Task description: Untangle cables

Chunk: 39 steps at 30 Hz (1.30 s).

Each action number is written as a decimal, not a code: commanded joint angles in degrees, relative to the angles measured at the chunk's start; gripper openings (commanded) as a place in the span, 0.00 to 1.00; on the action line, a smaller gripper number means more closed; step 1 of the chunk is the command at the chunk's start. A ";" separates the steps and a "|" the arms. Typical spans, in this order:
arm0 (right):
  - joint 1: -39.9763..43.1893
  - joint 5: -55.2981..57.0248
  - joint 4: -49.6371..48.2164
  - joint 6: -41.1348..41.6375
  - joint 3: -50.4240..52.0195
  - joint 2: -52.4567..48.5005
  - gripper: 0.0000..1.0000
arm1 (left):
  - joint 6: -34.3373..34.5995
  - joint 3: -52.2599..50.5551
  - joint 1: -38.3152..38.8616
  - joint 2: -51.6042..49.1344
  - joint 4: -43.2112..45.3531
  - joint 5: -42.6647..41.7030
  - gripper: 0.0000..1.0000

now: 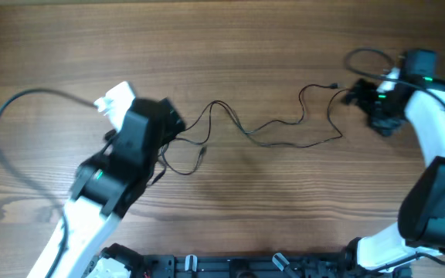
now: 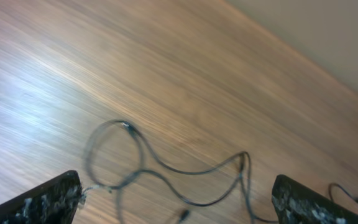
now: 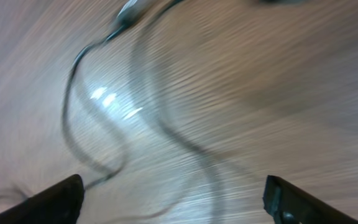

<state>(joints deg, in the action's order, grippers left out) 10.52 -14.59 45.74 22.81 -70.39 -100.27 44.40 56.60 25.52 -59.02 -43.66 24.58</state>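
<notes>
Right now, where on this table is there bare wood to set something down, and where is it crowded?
Bare wood runs along the far edge of the table, beyond the cables, and on the near side between the left arm and the right arm. The middle band is crowded: the cables stretch from the left pincer across to the right pincer.

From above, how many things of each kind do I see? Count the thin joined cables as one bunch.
Robot arms: 2 (left arm, right arm)
Bunch of thin cables: 1
Wooden table: 1
Total: 4
</notes>
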 commanded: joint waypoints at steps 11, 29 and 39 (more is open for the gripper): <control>-34.10 -3.32 -17.20 -6.75 -0.37 -0.55 0.91 | -0.31 0.00 -0.31 24.02 -14.16 9.60 1.00; -46.45 -4.24 -33.22 -5.66 -0.46 -9.07 0.04 | -0.31 -0.02 -0.28 24.00 -14.51 8.70 1.00; -45.79 -2.62 -25.03 -10.97 -0.44 14.99 0.04 | -0.31 -0.02 -0.28 24.00 -14.51 8.70 1.00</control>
<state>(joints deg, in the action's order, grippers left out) -35.20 -21.19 19.09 14.48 -70.39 -89.03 44.40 56.60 25.47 -35.00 -58.17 32.73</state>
